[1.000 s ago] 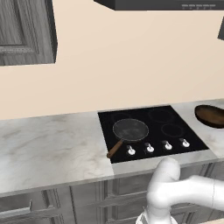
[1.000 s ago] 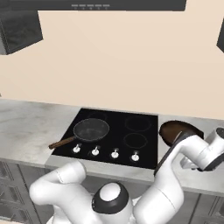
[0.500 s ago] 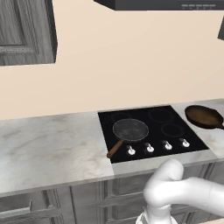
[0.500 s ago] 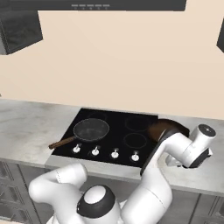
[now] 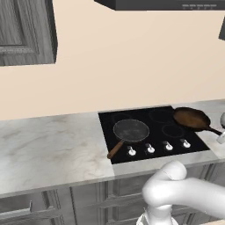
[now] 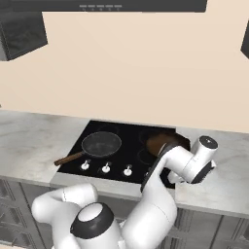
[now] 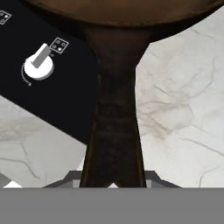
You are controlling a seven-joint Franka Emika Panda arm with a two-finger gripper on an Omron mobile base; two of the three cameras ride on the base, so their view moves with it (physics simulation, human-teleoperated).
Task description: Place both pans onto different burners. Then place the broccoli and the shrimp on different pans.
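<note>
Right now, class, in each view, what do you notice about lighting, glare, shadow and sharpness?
Left base view: soft even light; the cooktop is glossy black, the burners only faint rings. Right base view: the brown pan looks dim, partly behind the arm. Hand view: that pan's handle is close, dark and slightly soft-edged, while a white knob shows crisp; the marble counter is evenly lit.

You find no words, brands or numbers to read. There are two small squares of four dots and a curved arrow printed on the black cooktop (image 7: 65,96) beside a white knob (image 7: 39,65).
</note>
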